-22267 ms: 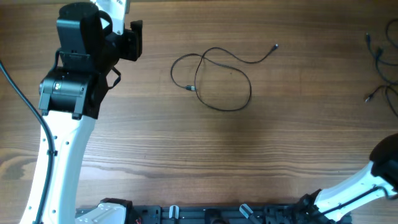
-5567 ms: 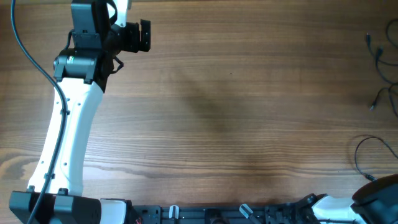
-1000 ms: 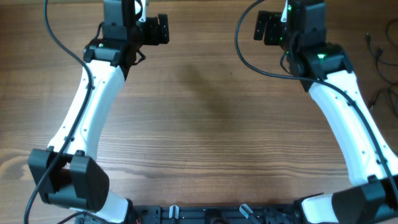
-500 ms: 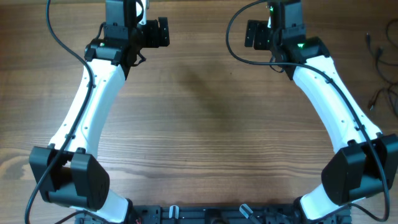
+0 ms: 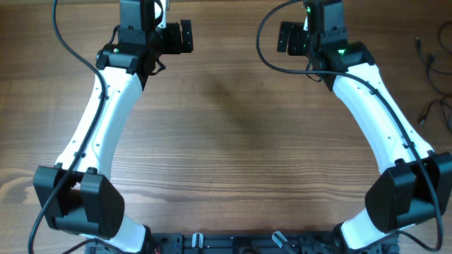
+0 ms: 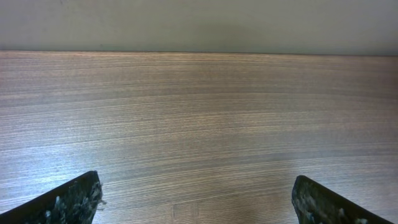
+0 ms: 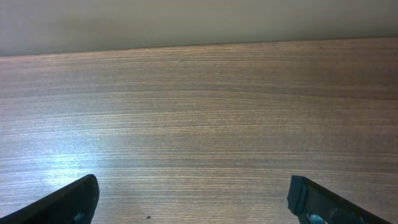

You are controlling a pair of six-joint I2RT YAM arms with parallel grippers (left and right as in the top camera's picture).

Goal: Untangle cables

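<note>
the cables lie at the far right edge of the table, partly cut off by the overhead view. what shows is a few wire-thin black strands with small plug ends, curving loosely and flat on the wood. whether they cross one another beyond the frame cannot be told.

neither arm is near them. the left gripper hovers over the far left part of the table, spread wide and holding nothing. the right gripper hovers over the far right-centre part, equally spread and empty, well apart from the strands. each wrist view shows only bare wood between the dark, rough-faced fingers, with the table's back edge and a plain grey wall beyond.

judged from this, no pull or lift is in hand; the arms look posed between steps or at the close of the work. if a strand needs separating, the right arm is the nearer one and would have to swing outward and come down low to pinch so thin a cord.

the table is brown wood with fine straight grain and a slight sheen.
</note>
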